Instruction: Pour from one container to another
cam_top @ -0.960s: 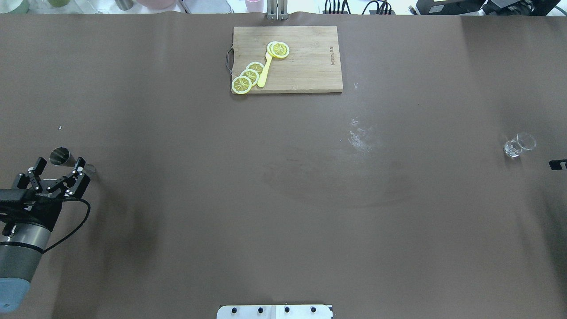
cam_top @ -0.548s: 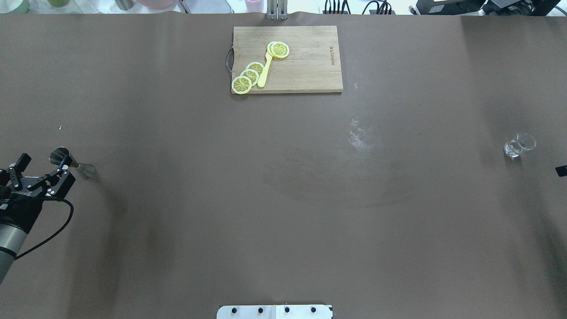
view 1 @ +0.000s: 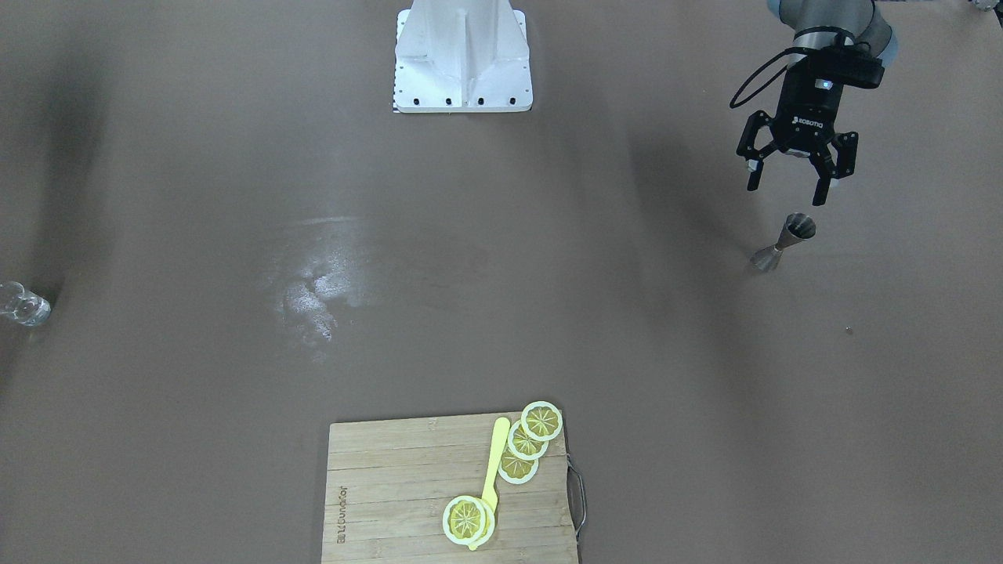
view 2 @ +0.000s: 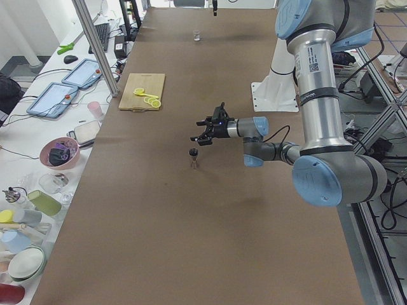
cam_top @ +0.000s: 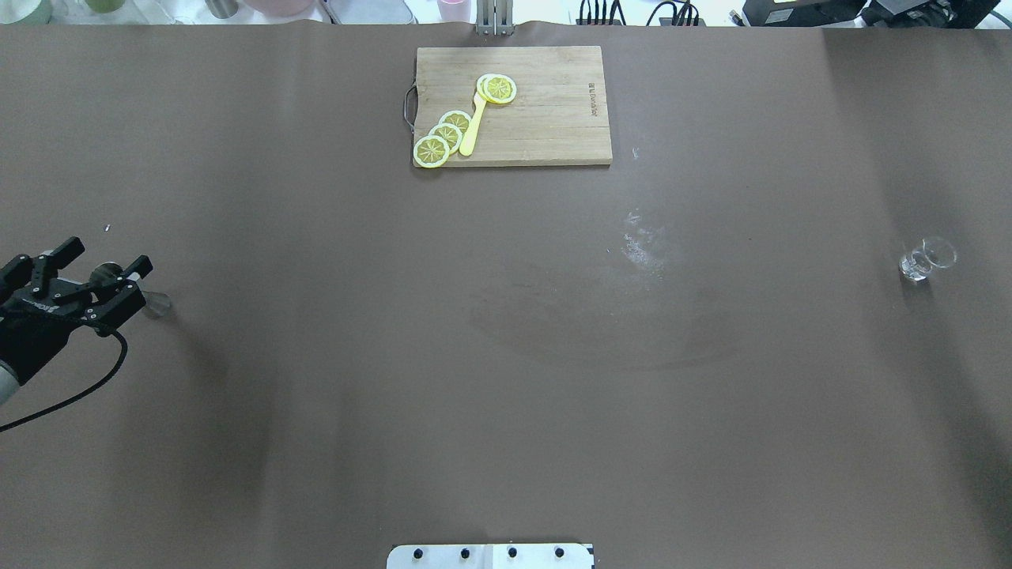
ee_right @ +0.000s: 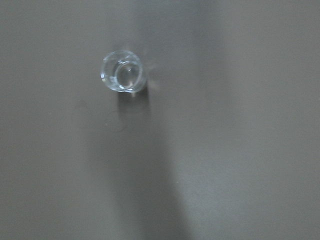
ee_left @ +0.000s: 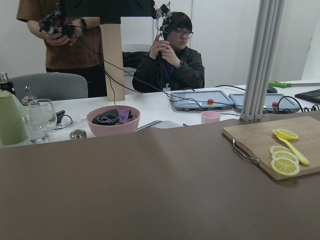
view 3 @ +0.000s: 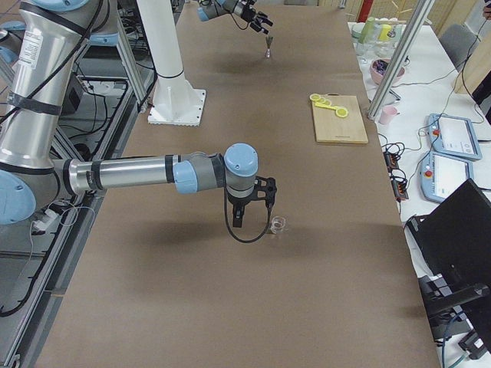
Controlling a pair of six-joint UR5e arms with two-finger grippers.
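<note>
A small steel jigger [view 1: 783, 243] stands upright on the brown table on my left side; its base [cam_top: 158, 303] shows in the overhead view. My left gripper [view 1: 786, 193] hovers open and empty just above and behind it, partly covering its cup from overhead [cam_top: 111, 257]. Far across the table stands a small clear glass [cam_top: 927, 258], which is also seen from straight above in the right wrist view [ee_right: 123, 73]. My right gripper [view 3: 253, 216] hangs beside that glass [view 3: 278, 225]. It shows in the exterior right view and at the top edge of the left view, and it is open.
A wooden cutting board [cam_top: 545, 111] with lemon slices and a yellow utensil lies at the table's far middle. A whitish smear [cam_top: 644, 245] marks the cloth right of centre. The robot's white base [view 1: 462, 59] sits at the near edge. Operators and dishes are beyond the far edge.
My left gripper, which straddled the jigger a second ago, has pulled back and risen over it, still open. The jigger has stayed standing. The right gripper's tip has left the overhead view.
</note>
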